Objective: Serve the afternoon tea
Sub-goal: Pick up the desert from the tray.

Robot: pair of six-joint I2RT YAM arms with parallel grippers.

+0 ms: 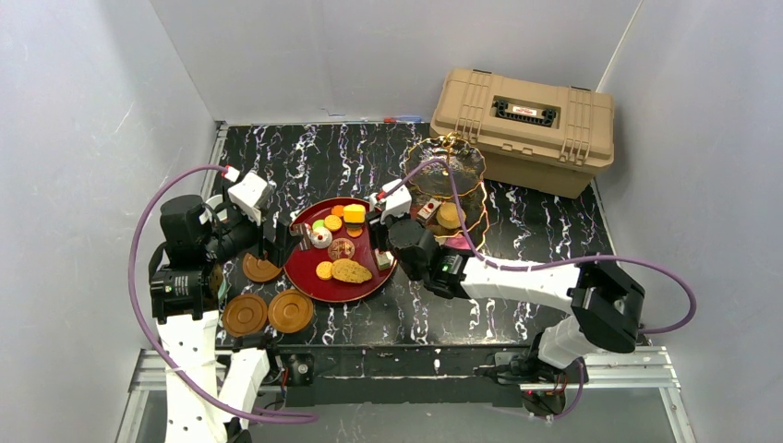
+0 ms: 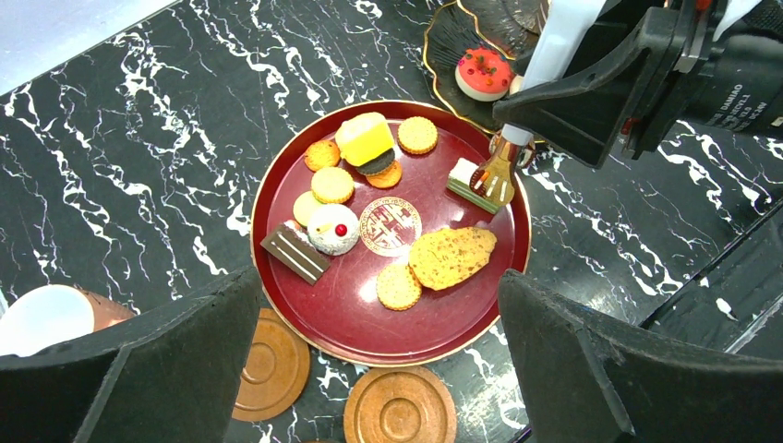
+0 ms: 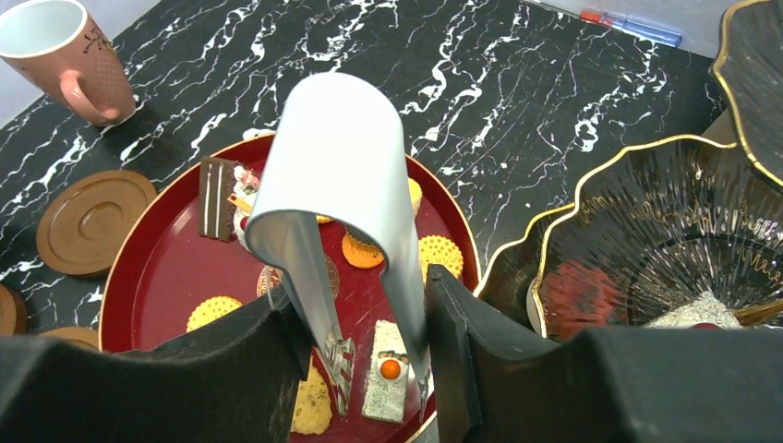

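White walls (image 1: 305, 55) enclosed a black marbled tabletop (image 1: 545, 217), with a tan case (image 1: 524, 125) at the far right. A red tray (image 1: 305, 263) of biscuits and small cakes lay at the centre, just beside the dark tiered stand (image 1: 446, 166) with gold rims, presumably so that each piece needed only a short carry. One red-dotted cake (image 2: 483, 74) sat on the lowest tier.

The right arm reached low and leftwards across the tabletop, wrist nearly level over the tray's right edge. The right claw (image 3: 365, 305) was closed on metal tongs (image 3: 342, 157), whose tips straddled a green-and-white cake (image 3: 386, 378) on the tray, probably the next piece to be lifted. Whether the tips touched it could not be told.

The left arm was folded at the left side, wrist angled towards the tray. The left claw (image 2: 379, 281) stood wide apart, holding nothing.

Brown saucers (image 2: 399, 406) lay near the tray's near-left rim. A pink cup (image 3: 65, 55) stood on the tabletop apart from them, so the cups appeared not yet set.
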